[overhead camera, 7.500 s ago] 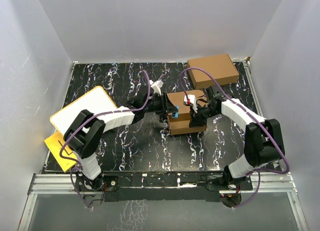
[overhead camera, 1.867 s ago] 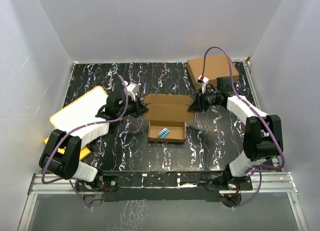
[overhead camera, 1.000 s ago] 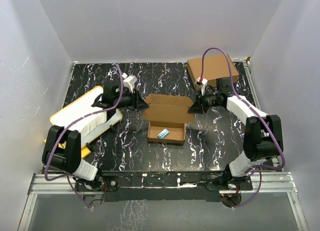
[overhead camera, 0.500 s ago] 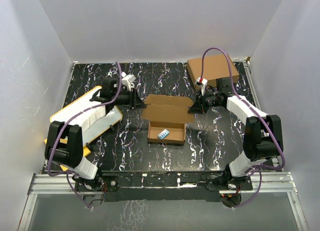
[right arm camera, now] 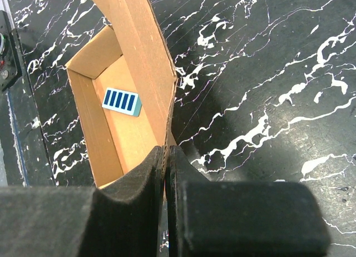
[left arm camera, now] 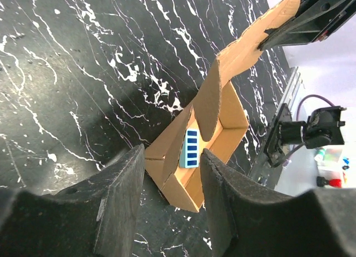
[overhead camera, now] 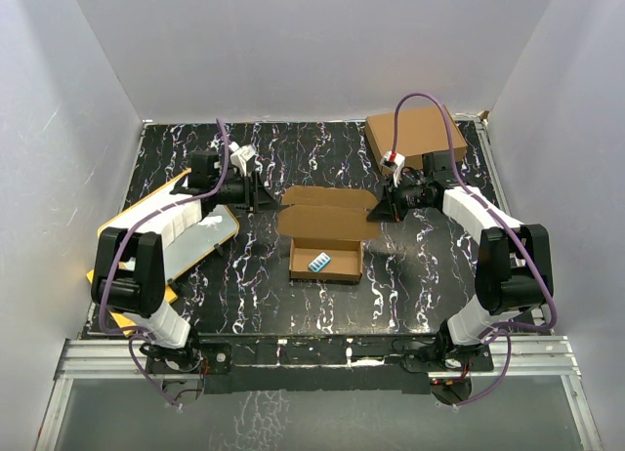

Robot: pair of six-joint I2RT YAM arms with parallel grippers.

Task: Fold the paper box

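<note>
Brown cardboard paper box (overhead camera: 327, 222), one: tray formed, lid raised, one blue-striped block (overhead camera: 319, 262) inside; right gripper (right arm camera: 166, 151) apparently pinches the lid; left gripper (left arm camera: 172, 154) released.

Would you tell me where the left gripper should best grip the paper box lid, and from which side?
Pinch the free left edge of the paper box lid, coming from the left. The thin sheet stands raised; the right gripper is shut on its right edge, the open left gripper faces the other.
</note>
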